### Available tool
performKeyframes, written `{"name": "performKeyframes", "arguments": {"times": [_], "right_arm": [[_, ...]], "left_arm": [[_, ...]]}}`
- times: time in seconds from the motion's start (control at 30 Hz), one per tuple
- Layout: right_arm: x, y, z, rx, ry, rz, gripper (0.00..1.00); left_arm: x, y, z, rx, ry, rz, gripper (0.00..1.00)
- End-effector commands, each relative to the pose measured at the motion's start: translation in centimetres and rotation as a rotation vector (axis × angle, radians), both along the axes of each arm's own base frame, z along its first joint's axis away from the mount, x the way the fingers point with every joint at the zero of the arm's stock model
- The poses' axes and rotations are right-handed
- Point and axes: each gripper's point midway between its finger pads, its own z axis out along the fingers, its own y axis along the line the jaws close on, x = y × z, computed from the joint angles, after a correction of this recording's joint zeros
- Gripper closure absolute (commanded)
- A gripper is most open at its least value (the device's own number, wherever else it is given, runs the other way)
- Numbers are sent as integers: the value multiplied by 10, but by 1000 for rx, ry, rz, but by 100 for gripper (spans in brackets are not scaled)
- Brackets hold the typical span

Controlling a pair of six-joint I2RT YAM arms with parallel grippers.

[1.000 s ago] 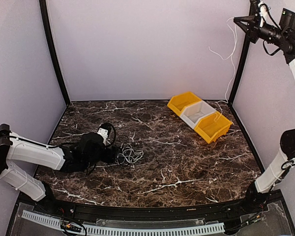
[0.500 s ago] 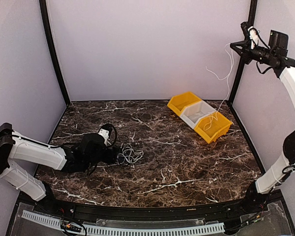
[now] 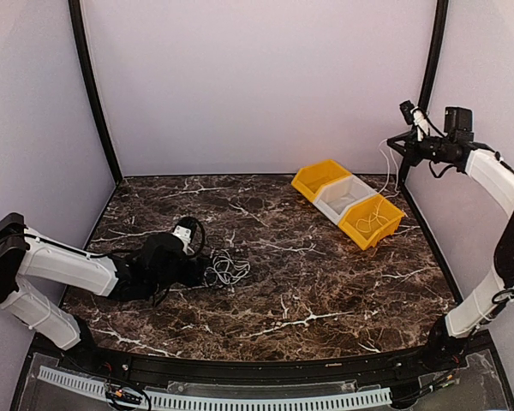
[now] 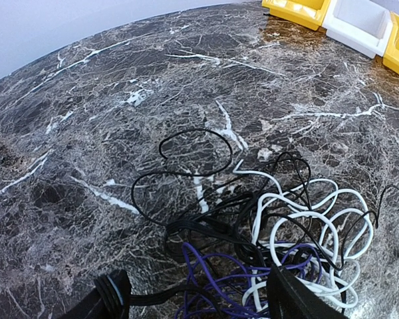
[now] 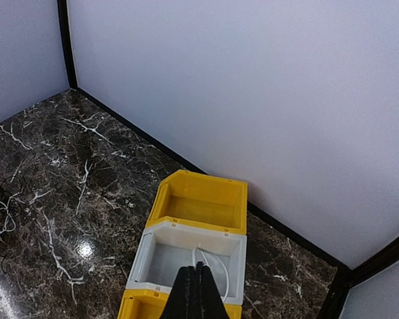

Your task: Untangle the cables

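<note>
One worktop (image 3: 325, 291) holds three bins (image 3: 332, 205). Far to their left, the left gripper (image 4: 201, 297) is wide open around the cable clump (image 3: 227, 270). Above them, the right gripper (image 5: 198, 279) pinches one white cable (image 5: 211, 253); letting go too high could drop it outside.

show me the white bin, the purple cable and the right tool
white bin (image 5: 161, 260): right wrist view, bare floor.
purple cable (image 4: 213, 282): left wrist view, tangled loops.
right tool (image 5: 197, 267): right wrist view, tips pinching white cable (image 5: 211, 253).

Dark marble table (image 3: 325, 291) sitting inside 3 plain pale walls (image 3: 257, 77). Black posts (image 5: 65, 40) running up the back corners. Lamp glare (image 5: 85, 249) shining off the marble.
</note>
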Motion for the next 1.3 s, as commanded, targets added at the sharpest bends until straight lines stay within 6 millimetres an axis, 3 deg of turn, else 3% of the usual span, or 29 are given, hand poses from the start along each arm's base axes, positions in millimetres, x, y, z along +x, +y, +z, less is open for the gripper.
{"name": "performKeyframes", "arguments": {"times": [0.0, 0.2, 0.33, 0.7, 1.03, 1.17, 1.27], "right_arm": [[-10, 1, -15, -6, -8, 9, 100], [-26, 5, -70, 5, 111, 30, 100], [-31, 5, -92, -1, 167, 37, 100], [-24, 3, -158, 5, 354, 36, 100], [-10, 20, -186, 7, 438, 56, 100], [-10, 39, -180, -2, 426, 100, 100], [-17, 66, -170, 7, 416, 188, 100]], "left_arm": [[7, -6, 12, -34, -28, 1, 27], [8, -11, 6, -30, -18, -15, 27], [10, -15, 3, -19, -12, -26, 27], [11, -19, -3, -9, 1, -34, 27], [9, -16, -6, -17, 16, -25, 28], [9, -18, -7, -21, 20, -28, 28], [10, -19, -6, -21, 19, -30, 28]]}}
